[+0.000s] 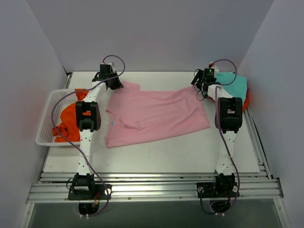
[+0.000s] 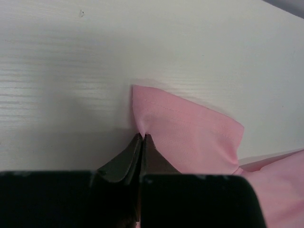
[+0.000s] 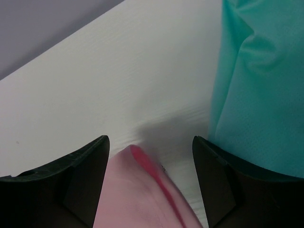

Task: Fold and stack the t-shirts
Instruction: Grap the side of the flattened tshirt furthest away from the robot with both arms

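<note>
**Top view.**
- Pink tee point(image 1: 152, 114): spread flat across the middle of the desk point(image 1: 166, 154), reaching toward the far edge, with some creases.
- Left gripper point(image 1: 114, 84): on the tee's far-left corner.
- Right gripper point(image 1: 200, 85): at the tee's far-right corner.
- Teal tee point(image 1: 235, 84): in the far-right corner of the desk, lying on a red tee point(image 1: 246, 102) (only a sliver of red shows).
- Orange tee point(image 1: 66, 122): bunched in the basket point(image 1: 43, 130) at the left edge.

**Left wrist view.**
- Left gripper: pinched tight on the edge of the pink corner.
- The cloth puckers at the bite, and the flap beyond it lies flat on the desk.

**Right wrist view.**
- Right gripper: spread wide, with a pink corner lying between its fingers but not clamped.
- Teal cloth sits just beside one finger.

**Step in hand (a judgement).** The arms appear to be taking both far corners so as to fold the pink tee toward the near edge.

**Notes for doing it well.**
- Close the right gripper on pink only, low enough to catch the hem.
- Stay clear of the teal (a snag would drag that pile).
- Lift both corners evenly so the fold line runs straight.
- Carry the corners together toward the near edge, and lay the edge down square before letting go.
- The left hold looks thin, so a slow pull suits it.
</note>
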Robot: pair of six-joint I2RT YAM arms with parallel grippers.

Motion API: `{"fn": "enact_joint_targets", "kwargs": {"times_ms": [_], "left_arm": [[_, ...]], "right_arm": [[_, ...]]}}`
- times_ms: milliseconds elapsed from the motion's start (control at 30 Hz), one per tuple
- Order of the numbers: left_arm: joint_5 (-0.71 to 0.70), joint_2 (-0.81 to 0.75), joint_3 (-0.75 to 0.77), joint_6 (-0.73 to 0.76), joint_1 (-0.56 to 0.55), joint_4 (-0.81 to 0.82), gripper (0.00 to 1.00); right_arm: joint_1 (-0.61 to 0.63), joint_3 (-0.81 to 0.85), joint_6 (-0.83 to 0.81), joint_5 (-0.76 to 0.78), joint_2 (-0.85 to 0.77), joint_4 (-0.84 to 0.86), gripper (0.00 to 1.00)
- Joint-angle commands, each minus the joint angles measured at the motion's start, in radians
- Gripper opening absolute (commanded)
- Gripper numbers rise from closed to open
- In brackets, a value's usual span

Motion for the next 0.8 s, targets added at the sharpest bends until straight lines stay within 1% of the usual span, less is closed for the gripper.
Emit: {"fn": "enact_joint_targets", "kwargs": {"times_ms": [0,233,567,733,767], "left_arm": [[-0.007,-0.009,0.043,0.021,0.005,-0.044,0.02],[-0.004,-0.009,0.043,0.026,0.004,-0.044,0.02],[0.0,0.011,0.069,0.027,0.0,-0.057,0.02],[0.002,0.015,0.072,0.029,0.0,-0.06,0.02],[0.002,0.014,0.074,0.029,0.0,-0.06,0.02]], "right_arm": [[-0.009,0.007,-0.011,-0.015,-0.005,0.013,0.67],[-0.006,0.045,0.017,-0.06,0.044,0.018,0.67],[0.016,0.051,0.017,-0.072,0.053,0.021,0.67],[0.042,0.06,0.012,-0.072,0.064,0.01,0.61],[0.042,0.057,0.012,-0.072,0.062,0.009,0.59]]}}
